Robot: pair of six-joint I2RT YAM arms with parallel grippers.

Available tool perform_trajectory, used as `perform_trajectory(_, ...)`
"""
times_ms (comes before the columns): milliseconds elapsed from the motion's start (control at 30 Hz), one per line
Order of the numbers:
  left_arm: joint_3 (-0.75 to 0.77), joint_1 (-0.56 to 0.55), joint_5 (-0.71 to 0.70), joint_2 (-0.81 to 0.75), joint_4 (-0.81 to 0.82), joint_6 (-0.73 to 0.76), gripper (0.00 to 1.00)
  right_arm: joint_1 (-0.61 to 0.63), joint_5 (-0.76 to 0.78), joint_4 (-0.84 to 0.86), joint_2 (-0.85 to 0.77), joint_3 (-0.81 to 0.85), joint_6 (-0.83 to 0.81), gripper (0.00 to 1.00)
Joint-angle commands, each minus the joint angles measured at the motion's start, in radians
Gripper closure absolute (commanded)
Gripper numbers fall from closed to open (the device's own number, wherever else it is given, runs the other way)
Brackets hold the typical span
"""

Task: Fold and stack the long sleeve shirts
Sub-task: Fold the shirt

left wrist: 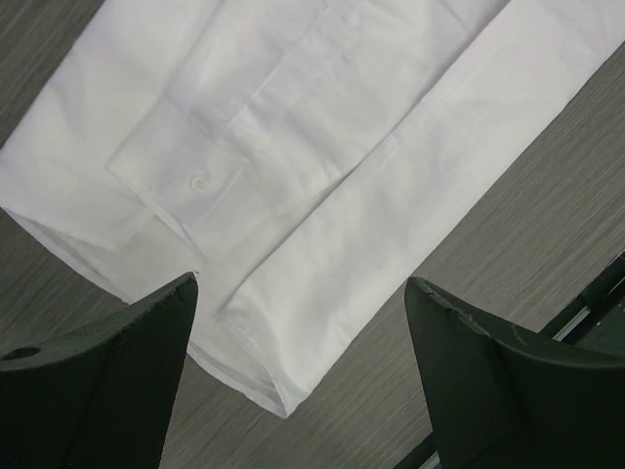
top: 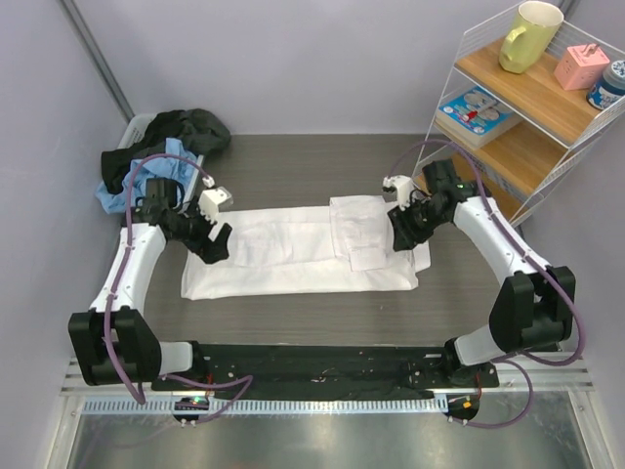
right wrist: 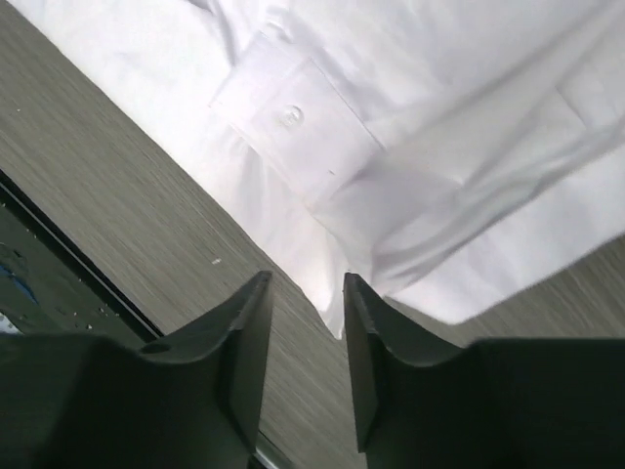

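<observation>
One white long sleeve shirt (top: 293, 259) lies flat on the table, folded into a long strip with its sleeves laid over the body. My left gripper (top: 217, 244) hovers over the strip's left end, open wide. Its view shows a folded corner of the shirt (left wrist: 322, 147) and a buttoned cuff (left wrist: 200, 183) beyond the left gripper (left wrist: 301, 283). My right gripper (top: 398, 234) is over the strip's right end. In its own view the right gripper (right wrist: 306, 283) has a narrow gap, open, just above a corner of the shirt (right wrist: 420, 117) and nothing pinched.
A heap of dark and blue clothes (top: 166, 147) fills a bin at the back left. A wire shelf (top: 527, 147) with a yellow mug (top: 527, 34) and boxes stands at the right. The arms' black base rail (top: 322, 366) runs along the near edge.
</observation>
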Motion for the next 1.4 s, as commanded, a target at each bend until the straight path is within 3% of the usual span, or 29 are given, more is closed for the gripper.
perform_trajectory(0, 0.038, -0.008, 0.09, -0.005, 0.065, -0.054, 0.13, 0.091, -0.009, 0.055, 0.053, 0.02, 0.055, 0.62)
perform_trajectory(67, 0.038, -0.011, 0.087, -0.005, 0.066, -0.062, 0.14, 0.101, 0.008, 0.055, 0.106, 0.017, 0.06, 0.61)
perform_trajectory(200, 0.015, -0.013, 0.085, -0.019, 0.089, -0.079, 0.14, 0.128, 0.048, 0.166, 0.11, -0.053, 0.034, 0.47)
perform_trajectory(400, 0.02, -0.019, 0.073, 0.006, 0.046, -0.056, 0.13, 0.167, 0.087, 0.215, 0.156, -0.029, -0.015, 0.43)
perform_trajectory(533, 0.023, -0.019, 0.073, 0.016, 0.032, -0.042, 0.13, 0.22, 0.14, 0.224, 0.151, -0.035, -0.083, 0.26)
perform_trajectory(700, 0.038, -0.02, 0.079, 0.041, 0.028, -0.046, 0.13, 0.285, 0.247, 0.281, 0.153, -0.087, -0.204, 0.16)
perform_trajectory(1067, 0.041, -0.02, 0.068, 0.053, 0.017, -0.04, 0.13, 0.322, 0.279, 0.283, 0.254, -0.063, -0.292, 0.15)
perform_trajectory(1367, 0.037, -0.019, 0.065, 0.044, 0.012, -0.037, 0.13, 0.322, 0.264, 0.235, 0.251, 0.017, -0.266, 0.33)
